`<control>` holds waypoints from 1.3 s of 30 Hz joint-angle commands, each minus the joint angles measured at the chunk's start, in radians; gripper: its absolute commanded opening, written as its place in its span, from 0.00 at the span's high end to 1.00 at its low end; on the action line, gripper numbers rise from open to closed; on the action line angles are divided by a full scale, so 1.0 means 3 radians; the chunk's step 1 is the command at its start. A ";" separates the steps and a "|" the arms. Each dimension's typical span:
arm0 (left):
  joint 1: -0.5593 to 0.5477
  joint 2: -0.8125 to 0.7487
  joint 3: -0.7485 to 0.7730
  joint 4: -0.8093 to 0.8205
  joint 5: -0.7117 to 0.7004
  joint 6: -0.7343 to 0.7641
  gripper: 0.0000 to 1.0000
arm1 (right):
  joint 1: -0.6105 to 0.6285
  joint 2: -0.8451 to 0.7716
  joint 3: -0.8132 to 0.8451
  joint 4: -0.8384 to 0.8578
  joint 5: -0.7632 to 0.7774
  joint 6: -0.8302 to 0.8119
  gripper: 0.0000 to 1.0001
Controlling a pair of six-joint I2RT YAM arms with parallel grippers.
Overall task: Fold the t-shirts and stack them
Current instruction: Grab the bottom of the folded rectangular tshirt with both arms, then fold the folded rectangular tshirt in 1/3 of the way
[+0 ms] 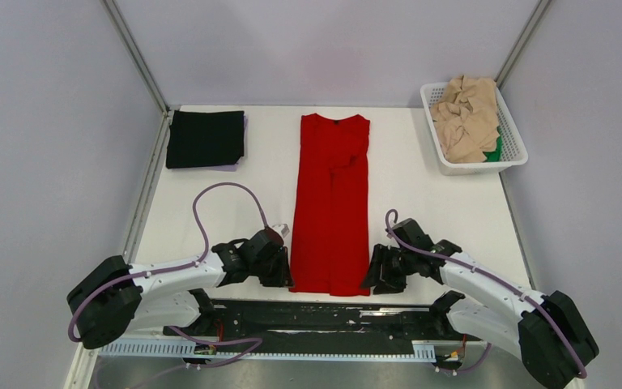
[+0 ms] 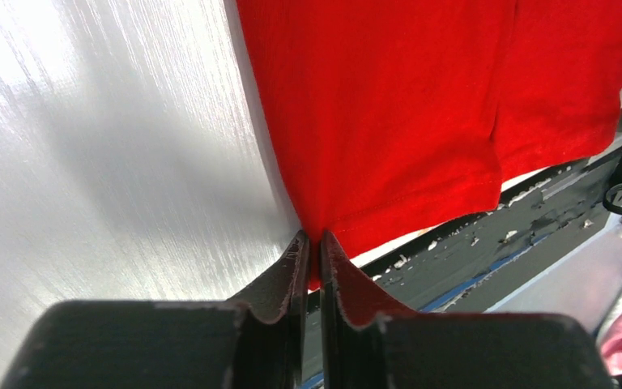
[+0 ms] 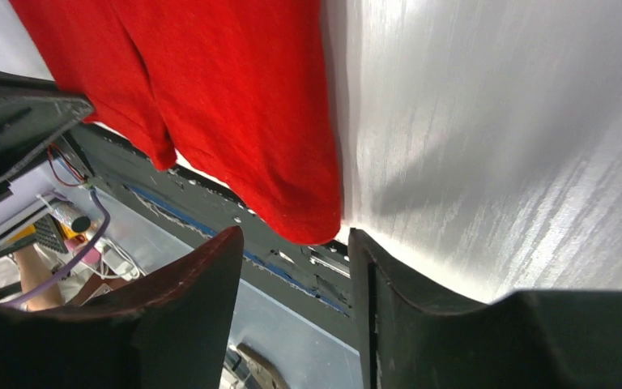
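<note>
left gripper (image 2: 312,239) is pressed together, pinching the near-left hem corner of the red t-shirt (image 1: 330,203); you can see the cloth squeezed between the fingers in the left wrist view. right gripper (image 3: 296,235) is spread wide at the near-right hem corner. that corner sits just at the mouth of the gap, and neither finger is clamped on it. can't tell if a finger brushes the cloth.

the red t-shirt lies flat on the table (image 1: 429,211), folded lengthways into a long narrow strip. its hem is at the near edge between your two grippers and its collar is at the far end, about centre of the table.

far left corner: black t-shirt (image 1: 206,138), folded into a neat rectangle, well apart from the red one. a thin pale lilac edge shows under it.

far right corner: white lattice basket (image 1: 518,138), holding crumpled beige t-shirts (image 1: 467,117) heaped above the rim, with a green one (image 1: 496,151) peeking out at the near-right side underneath.

the table is white with a slight sheen. plain pale grey walls (image 1: 324,49) stand on three sides, with metal posts in the far corners.
</note>
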 commanded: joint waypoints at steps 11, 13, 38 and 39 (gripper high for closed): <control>-0.0016 -0.0099 -0.0090 0.0169 0.0246 0.0035 1.00 | 0.0192 0.0338 -0.0104 0.0481 -0.0045 0.0199 0.99; -0.0016 -0.0160 -0.0069 0.0208 0.0289 0.0056 1.00 | 0.0193 0.0241 -0.0045 0.0496 -0.0001 0.0195 1.00; 0.0977 0.0982 0.1575 0.0373 -0.0498 0.0519 1.00 | -0.0509 0.0988 0.1304 0.0995 0.0923 0.0045 1.00; 0.1033 0.1035 0.1624 0.0382 -0.0496 0.0560 1.00 | -0.0544 0.1060 0.1371 0.1017 0.0947 0.0003 1.00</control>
